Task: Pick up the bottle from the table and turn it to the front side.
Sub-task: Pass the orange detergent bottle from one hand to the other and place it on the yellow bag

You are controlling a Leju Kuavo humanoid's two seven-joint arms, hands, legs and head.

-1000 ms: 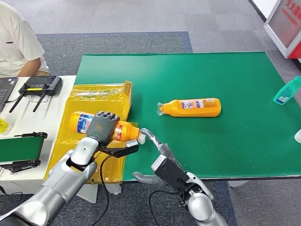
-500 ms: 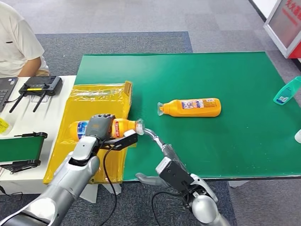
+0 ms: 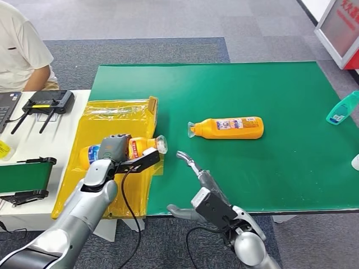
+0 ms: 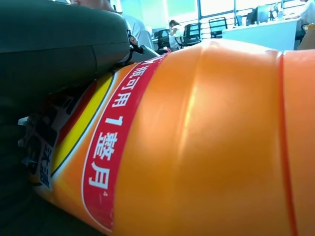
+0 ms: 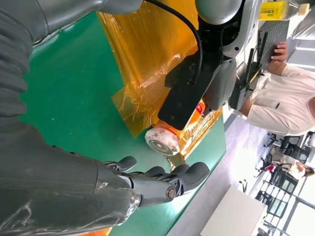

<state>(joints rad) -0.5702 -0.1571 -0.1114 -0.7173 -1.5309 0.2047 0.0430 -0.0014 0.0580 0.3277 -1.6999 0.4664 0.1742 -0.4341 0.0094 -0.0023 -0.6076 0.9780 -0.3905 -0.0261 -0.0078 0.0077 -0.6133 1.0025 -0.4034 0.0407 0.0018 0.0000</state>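
Observation:
My left hand [image 3: 113, 150] grips an orange bottle [image 3: 139, 145] around its middle and holds it on its side above the yellow sheet [image 3: 107, 117], its pale cap [image 3: 161, 144] pointing right. Up close, the orange bottle [image 4: 208, 142] shows a red band with white print, and my left hand [image 4: 55, 44] lies across it. My right hand [image 3: 199, 176] is open, fingers stretched toward the cap with a small gap between them. The right wrist view shows those fingers [image 5: 163, 179] just short of the cap [image 5: 162, 141]. A second orange bottle [image 3: 230, 128] lies on the green mat [image 3: 262, 168].
A person in a white shirt [image 3: 19, 50] sits at the far left by a black controller [image 3: 49, 102] and a laptop. A teal bottle [image 3: 342, 108] lies at the mat's right edge. A small conveyor [image 3: 25, 176] stands on the white table at left.
My left hand has carried the bottle left and slightly back, and the cap has drawn away from my right hand's fingertips. The right hand has shifted a little to the right.

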